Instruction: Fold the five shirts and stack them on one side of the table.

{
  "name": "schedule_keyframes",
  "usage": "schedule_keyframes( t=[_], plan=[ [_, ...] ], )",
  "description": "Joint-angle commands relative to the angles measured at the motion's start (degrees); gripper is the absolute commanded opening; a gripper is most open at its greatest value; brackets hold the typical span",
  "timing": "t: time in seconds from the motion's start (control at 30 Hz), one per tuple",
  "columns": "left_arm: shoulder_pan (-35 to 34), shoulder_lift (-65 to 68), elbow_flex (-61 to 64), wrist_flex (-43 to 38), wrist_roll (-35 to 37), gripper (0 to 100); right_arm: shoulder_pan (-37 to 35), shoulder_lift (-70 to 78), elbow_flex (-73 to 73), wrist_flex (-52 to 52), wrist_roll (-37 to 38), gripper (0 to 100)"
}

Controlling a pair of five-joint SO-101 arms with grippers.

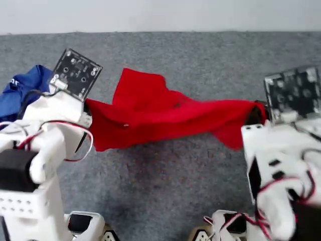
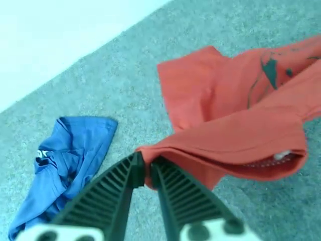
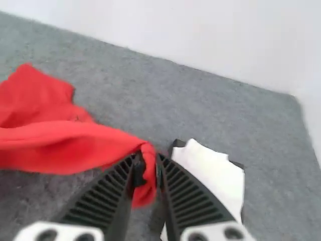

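A red shirt (image 1: 165,113) hangs stretched between both arms above the grey table. My left gripper (image 2: 145,168) is shut on one end of the red shirt (image 2: 235,135), at the left in the high view (image 1: 88,108). My right gripper (image 3: 147,163) is shut on the other end of the red shirt (image 3: 65,145), at the right in the high view (image 1: 256,114). A crumpled blue shirt (image 1: 20,90) lies at the far left, also seen from the left wrist (image 2: 65,160). A folded white shirt (image 3: 210,173) lies on something dark just beyond the right gripper.
The grey felt table (image 1: 190,55) meets a white wall at the back. Bare surface stretches in front of the red shirt (image 1: 165,181) and behind it.
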Motion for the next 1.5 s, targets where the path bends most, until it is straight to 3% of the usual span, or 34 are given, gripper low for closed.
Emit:
schedule_keyframes(
  t=[0.0, 0.33, 0.63, 0.8, 0.9, 1.17, 1.47],
  plan=[
    [-0.1, -3.9, -1.6, 1.1, -1.4, 2, 1.4, -0.4, 6.9, 2.5, 0.8, 0.9],
    [0.1, -5.6, -1.6, 1.2, -1.8, 2, 1.4, 0.2, 21.2, 2.4, 1.5, 0.9],
    [0.2, -5.2, -2.6, 1.2, -3.6, 2, -0.5, 0.4, 38.9, 2.1, 9.8, 1.0],
    [-0.3, 1.1, 1.5, -1.1, -3.5, 2, 0.7, 4.7, 38.5, -7.7, 9.8, 1.0],
    [-0.4, 6.7, -1.2, -4.6, -3.5, 2, 0.7, 10.8, 31.2, -12.0, 6.8, 1.0],
    [-0.5, 28.7, -13.7, -11.2, -3.5, 2, 0.3, 41.2, -6.7, -18.3, -1.7, 1.0],
    [-5.6, 53.9, -40.1, -31.2, 3.8, 2, -0.7, 78.3, -52.9, -27.0, -4.3, 1.0]
  ],
)
